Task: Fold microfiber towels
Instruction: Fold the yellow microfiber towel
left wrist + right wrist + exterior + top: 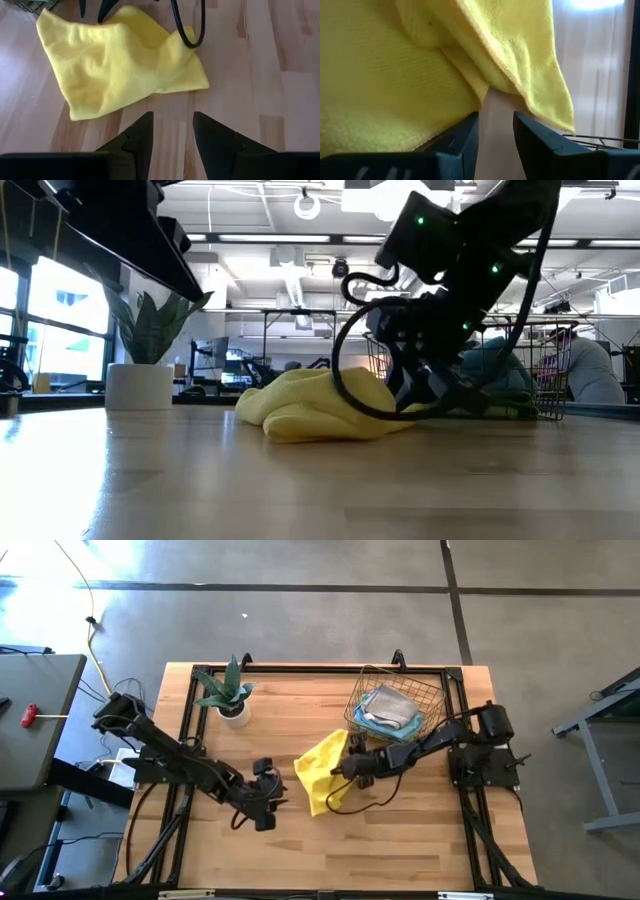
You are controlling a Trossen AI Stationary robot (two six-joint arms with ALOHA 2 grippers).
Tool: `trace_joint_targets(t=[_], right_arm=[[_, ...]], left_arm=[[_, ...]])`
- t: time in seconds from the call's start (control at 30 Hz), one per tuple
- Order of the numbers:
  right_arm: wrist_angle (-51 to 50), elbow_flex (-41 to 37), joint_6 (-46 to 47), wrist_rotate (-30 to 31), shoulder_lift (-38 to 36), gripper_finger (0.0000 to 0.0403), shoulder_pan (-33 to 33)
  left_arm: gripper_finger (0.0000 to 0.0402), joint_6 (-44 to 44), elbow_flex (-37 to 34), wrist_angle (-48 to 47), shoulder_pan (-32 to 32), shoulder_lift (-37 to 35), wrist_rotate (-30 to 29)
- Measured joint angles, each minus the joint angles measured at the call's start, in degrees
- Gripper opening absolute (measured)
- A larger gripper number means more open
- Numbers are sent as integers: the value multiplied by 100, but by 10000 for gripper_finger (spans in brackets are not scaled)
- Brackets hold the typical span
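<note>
I see the crumpled yellow microfiber towel lying near the table centre, at 7 o'clock from the wire basket which holds more folded cloths. My right gripper is at the towel's 3 o'clock edge, fingers parted, grasping nothing I can confirm. My left gripper waits at its 9 o'clock, released.

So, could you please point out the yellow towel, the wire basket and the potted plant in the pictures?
yellow towel (322, 772): high view, middle of the crumpled cloth.
wire basket (432, 692): high view, its wire rim at the far right corner.
potted plant (233, 711): high view, rim of its white pot.
</note>
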Motion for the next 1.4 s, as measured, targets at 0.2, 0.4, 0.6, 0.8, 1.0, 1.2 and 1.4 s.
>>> trace_joint_targets(t=[0.2, 0.4, 0.6, 0.8, 1.0, 1.2, 1.4], right_arm=[[-118, 68, -477, 177, -177, 113, 43], [249, 54, -641, -204, -189, 113, -216], [807, 10, -748, -610, -42, 113, -615], [1148, 9, -1090, -877, -38, 113, -801], [1316, 9, -1230, -1191, -38, 113, -884], [1335, 9, -1925, -1147, -38, 113, -926], [1314, 9, -2425, -1059, -38, 113, -1104]], left_arm=[[131, -88, 0, 0, 173, 0, 1], [131, -86, 0, 19, 324, 0, 2], [131, -58, 2, 22, 360, 0, -1], [131, -44, 2, 20, 356, 0, -13], [131, -40, 2, 14, 358, 0, -134], [131, 16, 2, 11, 358, 0, -137], [131, 10, 2, 11, 356, 0, -135]])
